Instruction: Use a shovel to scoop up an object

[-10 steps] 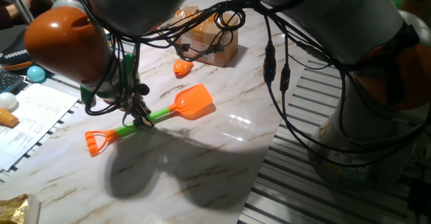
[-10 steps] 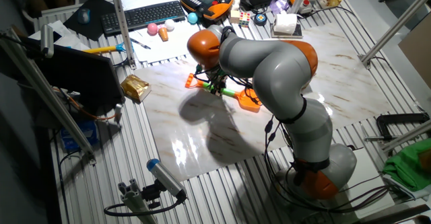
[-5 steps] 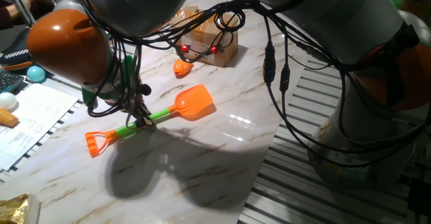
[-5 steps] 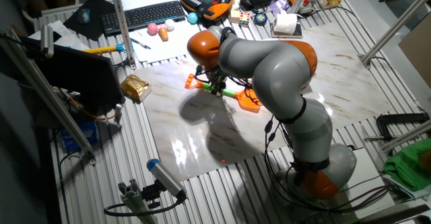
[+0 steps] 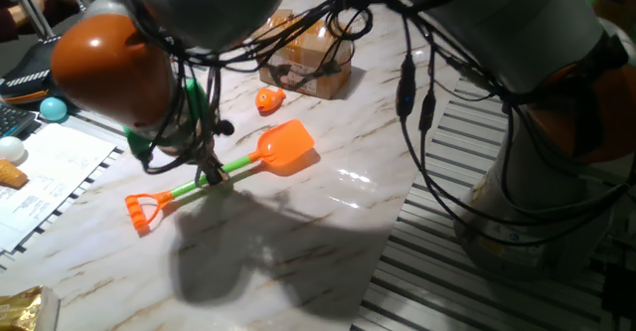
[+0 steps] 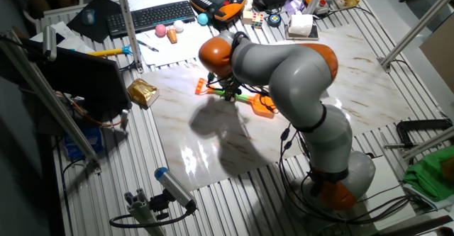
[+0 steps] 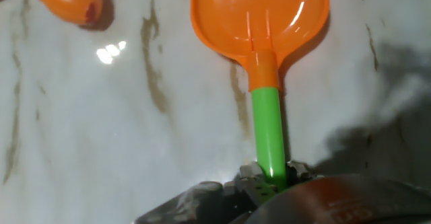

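The shovel (image 5: pixel 224 170) has a broad orange blade (image 5: pixel 285 149), a green shaft and an orange D-loop (image 5: pixel 142 210). It lies on the marble table. My gripper (image 5: pixel 211 175) is shut on the green shaft near its middle. In the hand view the shaft (image 7: pixel 269 133) runs up from my fingers to the blade (image 7: pixel 259 15). The small orange fish toy (image 5: pixel 268 99) lies beyond the blade, apart from it; it shows in the hand view's top left corner (image 7: pixel 69 1). In the other fixed view the shovel (image 6: pixel 248 99) is partly hidden under my arm.
A brown cardboard box (image 5: pixel 310 55) with cables stands behind the fish toy. A paper sheet (image 5: pixel 45 172), a teal ball (image 5: pixel 53 108) and a gold packet (image 5: pixel 25 309) lie at the left. The marble table's edge (image 5: pixel 383 261) runs at the right, with slatted metal beyond.
My gripper has closed on the shovel's shaft; the shovel is almost where it was. The fish toy and box have not moved.
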Motion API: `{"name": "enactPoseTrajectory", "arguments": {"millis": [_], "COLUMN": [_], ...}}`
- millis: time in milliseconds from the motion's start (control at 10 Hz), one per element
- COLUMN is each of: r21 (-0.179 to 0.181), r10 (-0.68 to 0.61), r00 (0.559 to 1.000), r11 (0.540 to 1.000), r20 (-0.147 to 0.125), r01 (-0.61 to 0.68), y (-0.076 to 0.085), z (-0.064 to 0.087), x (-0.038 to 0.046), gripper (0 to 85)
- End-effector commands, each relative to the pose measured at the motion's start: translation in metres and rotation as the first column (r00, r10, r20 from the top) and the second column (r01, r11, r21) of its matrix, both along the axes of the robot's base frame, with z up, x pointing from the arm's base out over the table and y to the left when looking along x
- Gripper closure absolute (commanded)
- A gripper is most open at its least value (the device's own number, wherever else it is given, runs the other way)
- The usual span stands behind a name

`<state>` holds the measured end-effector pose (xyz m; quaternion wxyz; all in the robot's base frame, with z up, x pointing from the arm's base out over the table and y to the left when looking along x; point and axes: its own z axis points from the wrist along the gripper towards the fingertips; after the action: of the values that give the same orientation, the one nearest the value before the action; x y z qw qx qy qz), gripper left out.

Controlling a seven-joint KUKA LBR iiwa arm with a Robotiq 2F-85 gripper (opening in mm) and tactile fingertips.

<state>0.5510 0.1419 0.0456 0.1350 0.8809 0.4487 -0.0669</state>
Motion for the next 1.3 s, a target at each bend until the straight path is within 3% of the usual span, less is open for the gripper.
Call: {"name": "enactPoseTrajectory", "arguments": {"millis": [0,100,400,500,600,800,1200], "r21": [0.005,0.014,0.084,0.097,0.126,0.190,0.250], "r10": [0.022,0.036,0.151,0.182,0.218,0.286,0.396], "r00": [1.000,0.999,0.988,0.983,0.976,0.958,0.917], "r11": [1.000,0.999,0.985,0.978,0.968,0.941,0.883], "r20": [0.004,0.009,0.038,0.037,0.010,-0.001,0.056], "r01": [-0.022,-0.036,-0.153,-0.185,-0.218,-0.281,-0.397], "y": [0.001,0.003,0.012,0.017,0.020,0.024,0.030], "z": [0.006,0.013,0.036,0.044,0.049,0.057,0.066], "x": [-0.0006,-0.0010,-0.0006,0.0013,0.0039,0.0020,0.0001], "gripper": [84.0,84.0,84.0,84.0,84.0,84.3,84.3]}}
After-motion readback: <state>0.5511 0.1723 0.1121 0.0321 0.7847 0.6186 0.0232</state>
